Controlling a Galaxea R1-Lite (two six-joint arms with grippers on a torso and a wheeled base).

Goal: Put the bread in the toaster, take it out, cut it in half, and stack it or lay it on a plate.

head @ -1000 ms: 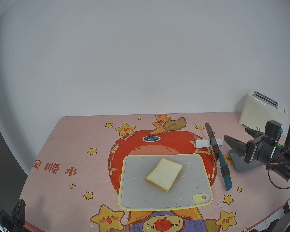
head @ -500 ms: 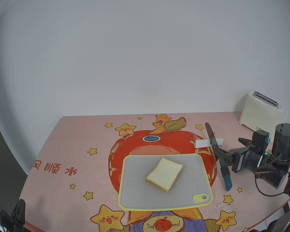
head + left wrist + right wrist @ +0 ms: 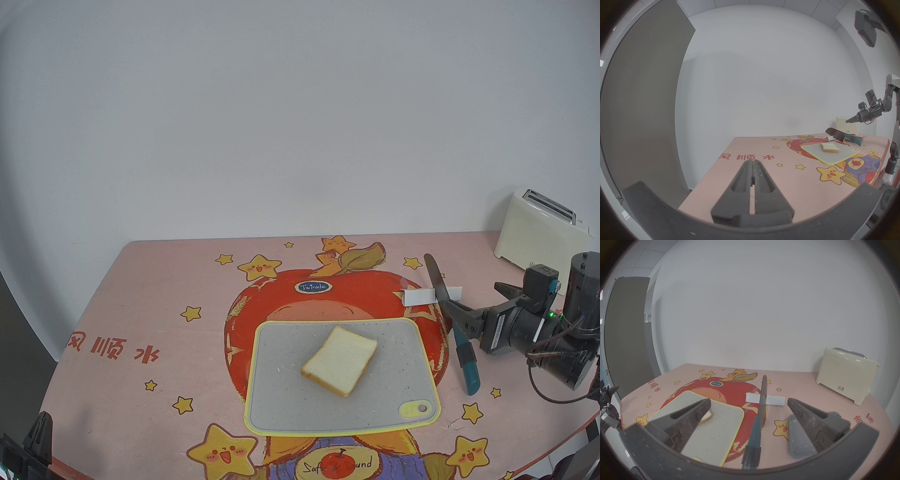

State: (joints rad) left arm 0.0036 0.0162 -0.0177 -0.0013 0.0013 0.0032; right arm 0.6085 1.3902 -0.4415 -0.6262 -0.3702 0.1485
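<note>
My right pincer (image 3: 748, 401) hung spread above the knife (image 3: 760, 402), left pincer (image 3: 753, 187) pressed together; I reckoned on straddling its handle (image 3: 753, 440) squarely before closing.

Bright, even light, soft shadows; wrist views curve at edges.

White wall (image 3: 300, 112) behind pink cartoon-print table (image 3: 156, 294); grey panel (image 3: 640, 109) beside.
</note>
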